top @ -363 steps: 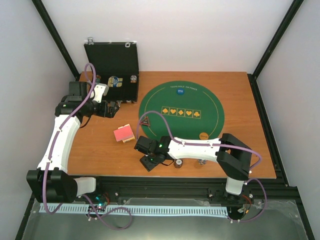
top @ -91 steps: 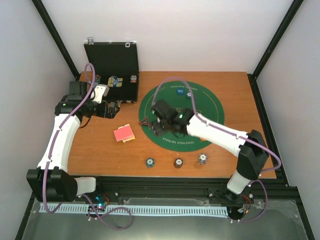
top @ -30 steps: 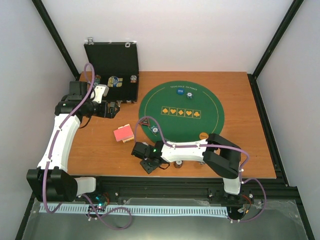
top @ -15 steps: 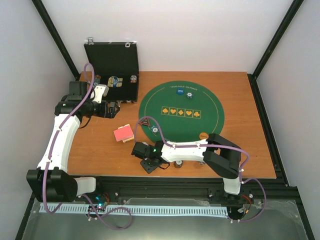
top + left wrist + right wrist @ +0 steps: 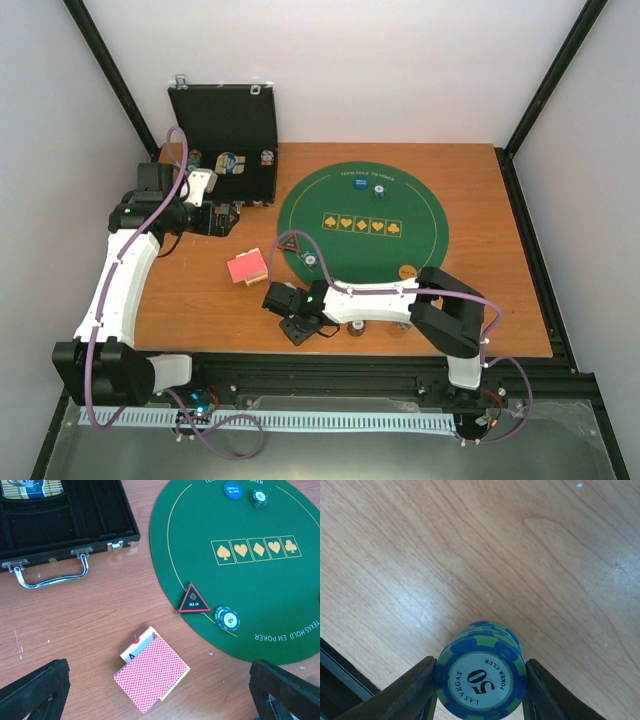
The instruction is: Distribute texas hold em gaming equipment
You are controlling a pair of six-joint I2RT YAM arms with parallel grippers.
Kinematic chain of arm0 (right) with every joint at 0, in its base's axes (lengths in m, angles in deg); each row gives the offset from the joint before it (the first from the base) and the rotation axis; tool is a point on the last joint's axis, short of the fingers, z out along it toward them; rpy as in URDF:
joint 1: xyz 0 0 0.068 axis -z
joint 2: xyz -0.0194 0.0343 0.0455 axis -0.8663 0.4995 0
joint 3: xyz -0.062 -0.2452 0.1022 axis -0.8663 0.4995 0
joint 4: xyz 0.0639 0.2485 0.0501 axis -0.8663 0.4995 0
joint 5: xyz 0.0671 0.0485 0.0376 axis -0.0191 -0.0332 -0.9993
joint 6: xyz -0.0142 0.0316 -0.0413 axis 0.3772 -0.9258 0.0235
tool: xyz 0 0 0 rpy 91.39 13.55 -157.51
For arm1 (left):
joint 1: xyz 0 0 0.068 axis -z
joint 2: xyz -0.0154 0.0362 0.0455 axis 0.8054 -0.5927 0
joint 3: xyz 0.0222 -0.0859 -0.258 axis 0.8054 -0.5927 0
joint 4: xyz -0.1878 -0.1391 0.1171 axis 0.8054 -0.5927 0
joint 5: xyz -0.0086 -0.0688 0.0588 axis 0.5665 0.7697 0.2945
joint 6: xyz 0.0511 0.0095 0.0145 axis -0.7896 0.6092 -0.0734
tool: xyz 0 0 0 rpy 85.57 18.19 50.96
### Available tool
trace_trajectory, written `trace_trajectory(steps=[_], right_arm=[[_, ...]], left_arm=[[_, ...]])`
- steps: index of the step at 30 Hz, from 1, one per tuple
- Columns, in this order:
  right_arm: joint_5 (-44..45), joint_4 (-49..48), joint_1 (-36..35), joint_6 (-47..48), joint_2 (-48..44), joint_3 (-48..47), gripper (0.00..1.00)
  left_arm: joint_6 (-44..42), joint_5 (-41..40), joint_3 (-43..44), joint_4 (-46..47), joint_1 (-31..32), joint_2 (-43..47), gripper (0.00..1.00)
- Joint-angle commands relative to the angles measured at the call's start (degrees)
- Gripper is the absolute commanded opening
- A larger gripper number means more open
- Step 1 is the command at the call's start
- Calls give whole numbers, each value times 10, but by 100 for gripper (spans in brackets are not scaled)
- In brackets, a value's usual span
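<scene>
Right wrist, right gripper clasps upright chip stack (50 up), left gripper wide

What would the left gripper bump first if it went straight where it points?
Probably the red-backed playing cards, which lie on the table between the left gripper's open fingers in its wrist view; depth is unclear.

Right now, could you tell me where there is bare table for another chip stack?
Free: wood right of the green mat; wood between case and card deck. Crowded: near edge, where right gripper grips blue chip stack.
</scene>
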Motion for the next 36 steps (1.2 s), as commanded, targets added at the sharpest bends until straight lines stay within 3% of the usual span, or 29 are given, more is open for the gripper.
trace_trajectory(steps=[1, 9, 18, 27, 31, 36], right_arm=[[2, -6, 3, -1, -12, 1, 47], [-3, -14, 6, -2, -10, 12, 43], [6, -4, 13, 6, -32, 11, 19], [44, 65, 28, 20, -103, -14, 14], [65, 89, 70, 29, -142, 1, 14], [64, 75, 176, 47, -194, 87, 15]], left_arm=[[7, 6, 5, -6, -3, 10, 100], [5, 3, 7, -7, -4, 13, 100], [3, 3, 9, -9, -4, 16, 100], [3, 2, 10, -9, -4, 16, 100], [4, 3, 10, -9, -3, 17, 100], [3, 3, 9, -11, -3, 17, 100]])
